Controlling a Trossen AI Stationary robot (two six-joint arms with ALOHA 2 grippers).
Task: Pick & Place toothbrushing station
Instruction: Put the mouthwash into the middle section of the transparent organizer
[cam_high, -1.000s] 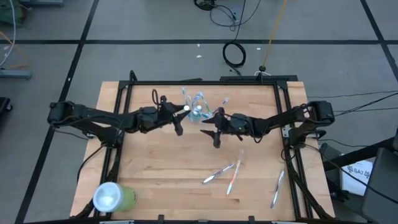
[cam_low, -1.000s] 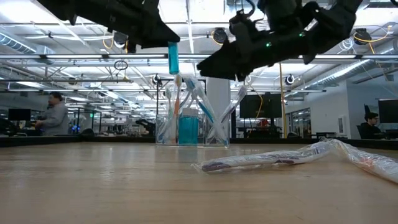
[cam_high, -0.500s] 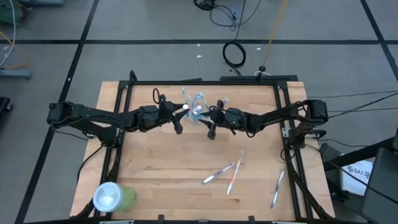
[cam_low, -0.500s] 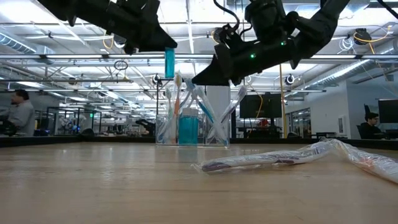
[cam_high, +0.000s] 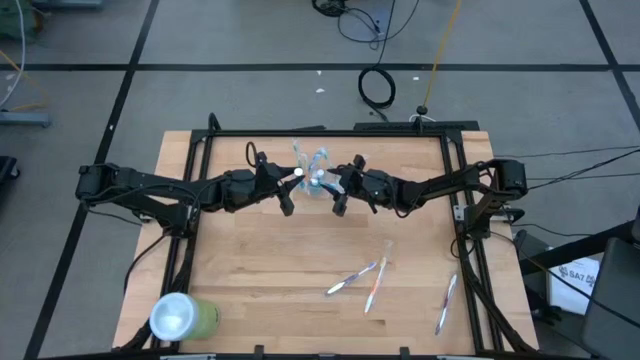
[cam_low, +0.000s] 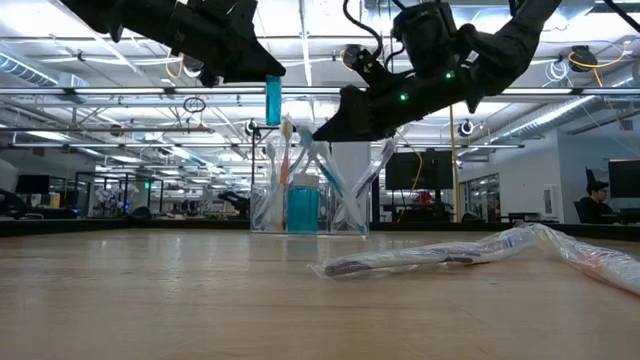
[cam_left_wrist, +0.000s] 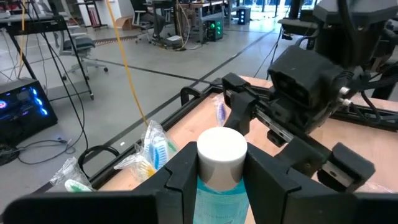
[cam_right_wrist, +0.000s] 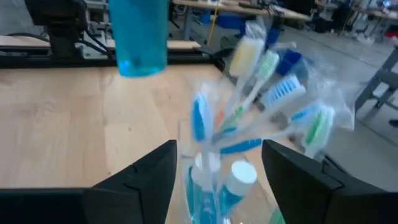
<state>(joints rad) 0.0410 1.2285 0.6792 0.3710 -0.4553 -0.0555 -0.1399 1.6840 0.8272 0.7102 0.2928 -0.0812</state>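
Closest to the table's front edge sits a light-green cup (cam_high: 181, 318) lying near the left corner, whitish top showing, well apart from everything else. Over on the right half, three wrapped toothbrushes are scattered on the wood: one (cam_high: 350, 278) near the middle, another (cam_high: 377, 281) just beside it, and a third (cam_high: 446, 303) off toward the right rail. In the low view one wrapped toothbrush (cam_low: 450, 255) lies flat in its crinkly plastic sleeve in the foreground.

Further back, toward the far edge of the wooden table (cam_high: 260, 260), stands the toothbrushing station (cam_low: 308, 195), a small clear cup, upright and stuffed with wrapped toothbrushes fanning out plus blue tubes with white caps.

The left gripper (cam_high: 287, 186) hangs just left of the cup, up off the table, its fingers (cam_left_wrist: 186, 171) pinching a blue tube (cam_low: 272, 99) with a white cap (cam_left_wrist: 221, 149); the tube hangs vertical above and slightly left of the cup's rim, not touching it.

The right gripper (cam_high: 338, 192) comes in from the right side, hovering just beside and over the cup, its fingers (cam_right_wrist: 146, 177) spread wide with the cup and brushes showing between them, nothing gripped.

Beyond the table, a coiled black cable (cam_high: 377, 88) lies on the grey floor.
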